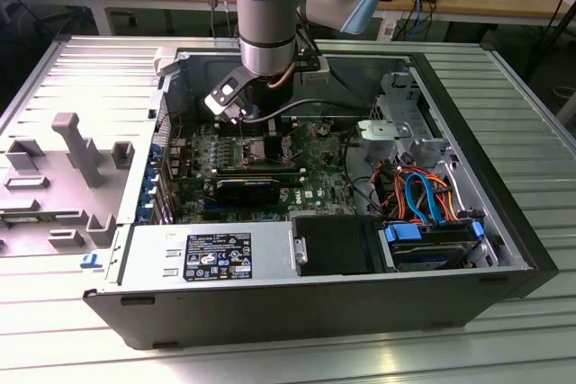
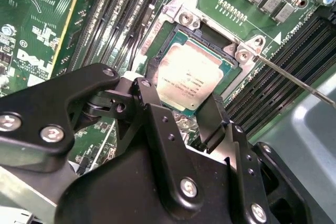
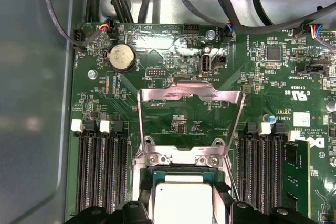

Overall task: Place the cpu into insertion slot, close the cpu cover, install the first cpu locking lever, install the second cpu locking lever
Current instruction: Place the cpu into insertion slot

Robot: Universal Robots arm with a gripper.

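Reaching down into the open computer case (image 1: 270, 263), my gripper (image 2: 181, 103) sits right over the insertion slot (image 2: 157, 59) on the green circuit board (image 3: 173, 40). My jaws are closed on the cpu (image 2: 189, 74), one black fingertip (image 2: 144, 90) against each of two opposite edges. The chip lies between them with its silver-grey top facing up, inside the slot's dark frame.

Just beyond my fingertips in the first wrist view, the cpu cover (image 3: 189, 94) is swung open, its square window clear of the slot; I cannot tell how steeply it leans. A thin locking lever (image 2: 294, 80) runs off to one side of my jaws, unlatched. Long black memory slots (image 3: 100, 177) flank my jaws on both sides.
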